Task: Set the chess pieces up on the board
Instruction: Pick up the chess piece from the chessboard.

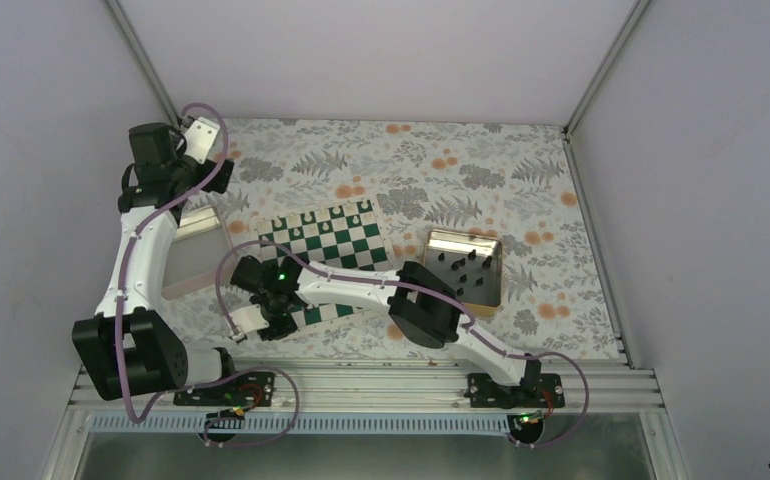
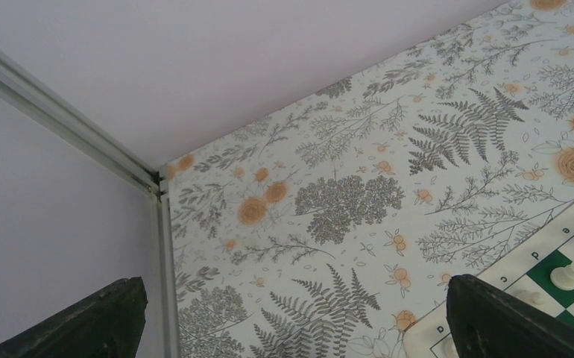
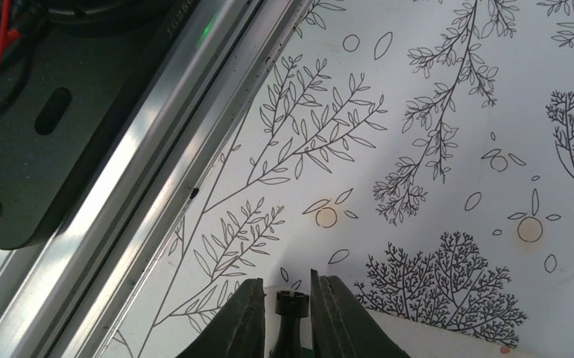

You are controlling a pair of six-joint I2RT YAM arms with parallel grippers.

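From above: white men [image 1: 333, 216] line the board's [image 1: 341, 242] far edge. The black pieces [image 1: 466, 268] sit in the gold tray [image 1: 464, 235], and I see none set, so most of the work remains.

Left wrist: my left pincer [image 2: 297, 294] gapes wide, empty.

Right wrist: my right pincer [image 3: 288, 287] is narrow, pinching one black piece [image 3: 291, 304] over the board's near corner.
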